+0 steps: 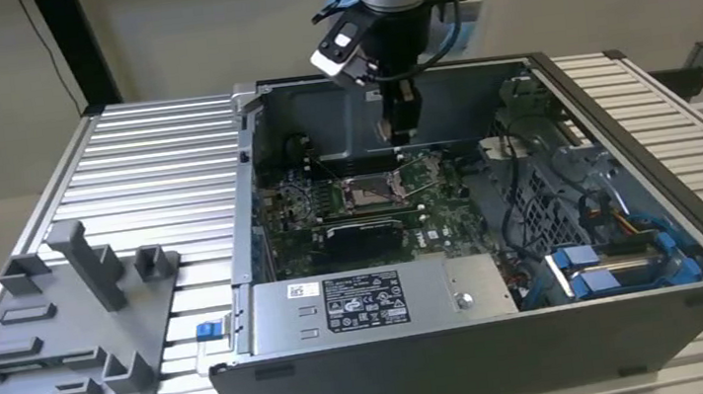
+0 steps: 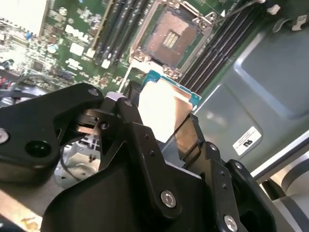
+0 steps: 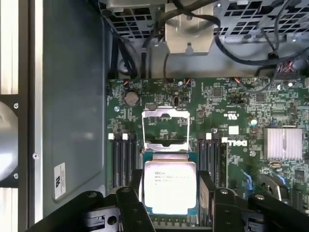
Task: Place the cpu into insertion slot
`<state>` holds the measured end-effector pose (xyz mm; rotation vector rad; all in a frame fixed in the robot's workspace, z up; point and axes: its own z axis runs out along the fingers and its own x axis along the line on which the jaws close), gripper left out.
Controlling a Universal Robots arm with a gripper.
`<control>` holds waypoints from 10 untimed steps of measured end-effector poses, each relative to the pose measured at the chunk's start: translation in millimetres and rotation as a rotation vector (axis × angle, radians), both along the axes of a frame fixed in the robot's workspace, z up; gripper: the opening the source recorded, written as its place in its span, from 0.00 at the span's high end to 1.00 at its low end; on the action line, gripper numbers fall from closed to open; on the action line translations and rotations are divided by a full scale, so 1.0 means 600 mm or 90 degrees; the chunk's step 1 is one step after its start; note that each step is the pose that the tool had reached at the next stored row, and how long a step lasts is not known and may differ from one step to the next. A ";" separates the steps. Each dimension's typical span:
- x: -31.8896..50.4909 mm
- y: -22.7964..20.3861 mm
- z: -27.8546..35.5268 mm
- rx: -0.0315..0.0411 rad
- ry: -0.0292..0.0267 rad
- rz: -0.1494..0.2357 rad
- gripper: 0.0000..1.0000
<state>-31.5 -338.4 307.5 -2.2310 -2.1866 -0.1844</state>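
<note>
**Desk:** Where do we stand? Is the chip in?

**Me:** Not yet. I've got the cpu (image 3: 170,186) pinched by its edges between the fingers (image 3: 205,193) of the gripper (image 1: 398,124), with its metal face toward the first wrist camera.

**Desk:** And the insertion slot?

**Me:** The insertion slot (image 2: 169,38) is open and bare. In the second wrist view I can see its contact field with nothing on it. It sits mid-board on the green circuit board (image 3: 227,116), toward the rear wall of the computer case (image 1: 477,362).

**Desk:** How close are you?

**Me:** In the exterior view I hang inside the case's open top, roughly over the slot but clearly apart from it — no contact. By my reckoning the pickup is done, and seating the chip in the socket is what's left.
</note>
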 end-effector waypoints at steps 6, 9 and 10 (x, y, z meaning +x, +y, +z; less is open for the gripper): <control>-0.019 0.0150 -0.016 -0.0001 0.0000 0.000 1.00; -0.028 0.0192 -0.025 0.0000 0.0000 0.000 1.00; -0.030 0.0195 -0.026 0.0000 0.0000 0.001 1.00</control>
